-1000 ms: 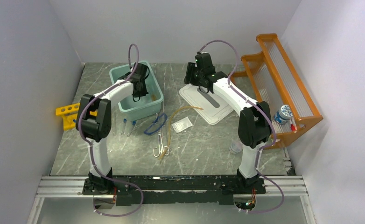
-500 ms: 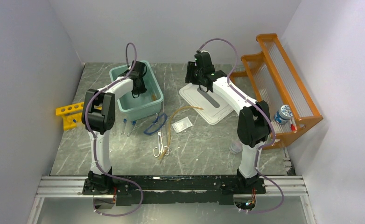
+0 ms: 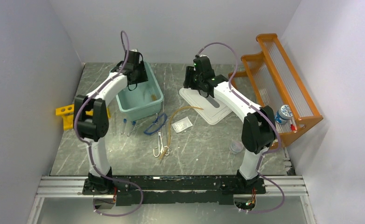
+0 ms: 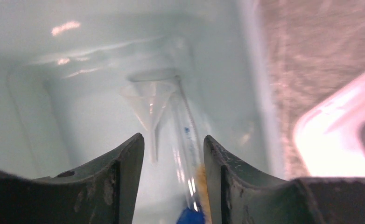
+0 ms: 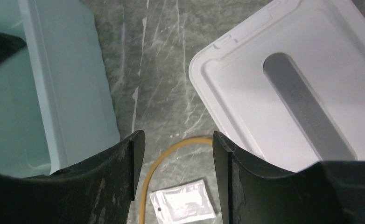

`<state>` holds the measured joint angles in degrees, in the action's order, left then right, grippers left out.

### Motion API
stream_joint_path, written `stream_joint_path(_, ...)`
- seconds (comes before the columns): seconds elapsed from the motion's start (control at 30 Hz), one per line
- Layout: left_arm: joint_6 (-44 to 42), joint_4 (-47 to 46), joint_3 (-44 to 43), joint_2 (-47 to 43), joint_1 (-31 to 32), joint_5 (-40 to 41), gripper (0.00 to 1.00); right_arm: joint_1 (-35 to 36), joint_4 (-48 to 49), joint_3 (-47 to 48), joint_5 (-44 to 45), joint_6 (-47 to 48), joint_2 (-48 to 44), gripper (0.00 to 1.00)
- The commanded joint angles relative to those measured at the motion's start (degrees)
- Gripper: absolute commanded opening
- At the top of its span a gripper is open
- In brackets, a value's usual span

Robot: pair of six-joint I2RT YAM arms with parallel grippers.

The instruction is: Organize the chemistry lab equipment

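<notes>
A test tube and a funnel lie in the teal bin, visible only from the left wrist, below the spread, empty left fingers. The right fingers, likewise spread and empty, hang over tan tubing on the desk.

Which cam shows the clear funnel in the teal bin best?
Left wrist. The clear funnel lies in the teal bin beside a blue-capped test tube, close up and centred. Top external shows the bin, but the funnel is too small to make out. Right wrist catches part of the bin, but not the funnel.
</notes>
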<state>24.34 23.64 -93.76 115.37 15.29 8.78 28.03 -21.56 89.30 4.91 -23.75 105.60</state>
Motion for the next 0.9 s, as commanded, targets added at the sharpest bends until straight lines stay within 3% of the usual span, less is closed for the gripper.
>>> stream_joint_path(0.0,-2.9,-1.7,-2.1,-9.3,-0.2,-7.2,0.56,1.5,-1.2,-4.0,0.3,-2.9,-3.8,0.58)
stream_joint_path(0.33,-7.6,-7.4,8.7,-24.8,0.1,-21.6,0.66,9.0,-6.5,-8.4,2.4,-12.5,0.3,0.5)
stream_joint_path(0.5,-8.3,-6.0,12.3,-30.2,0.4,-22.3,0.7,11.6,-4.1,-8.5,4.5,-18.3,4.2,0.5)
stream_joint_path(0.7,-8.0,-5.4,17.5,-38.8,0.4,-20.6,0.71,13.5,-8.5,-2.6,11.5,-24.1,11.1,0.46)
stream_joint_path(0.87,-8.6,-6.2,22.4,-44.8,0.4,-21.0,0.7,14.1,-9.6,-0.1,14.3,-24.5,13.9,0.45)
